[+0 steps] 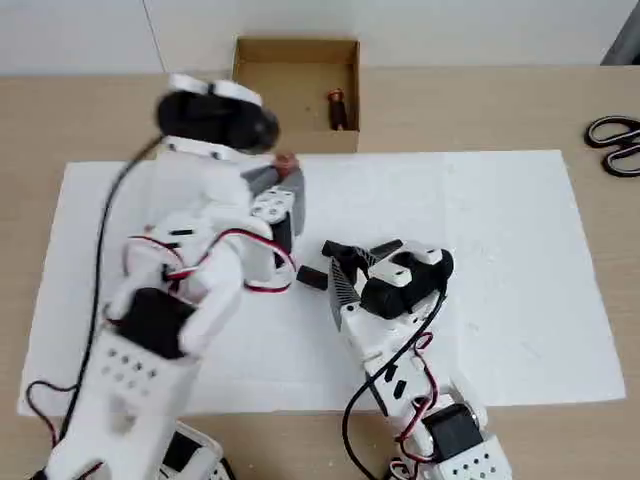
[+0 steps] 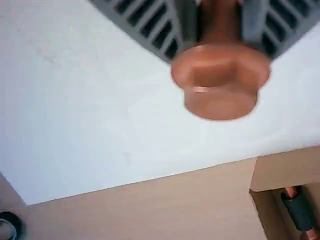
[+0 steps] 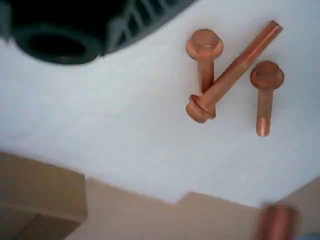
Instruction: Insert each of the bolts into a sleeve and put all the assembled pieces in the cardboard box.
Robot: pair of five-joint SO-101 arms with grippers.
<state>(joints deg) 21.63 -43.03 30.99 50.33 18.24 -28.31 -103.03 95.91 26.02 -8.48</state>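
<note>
My left gripper is shut on a copper bolt just in front of the cardboard box, over the white sheet's far edge. In the left wrist view the bolt's head juts out between the grey fingers. My right gripper is shut on a black sleeve near the sheet's middle; the sleeve's open end faces the camera. Three loose bolts lie on the sheet, two of them crossed. One assembled piece lies in the box, also seen as a sleeved bolt.
A white sheet covers most of the wooden table. Scissors lie at the far right on the bare wood. The left arm's body hangs over the left half of the sheet. A box corner stands close beyond the left gripper.
</note>
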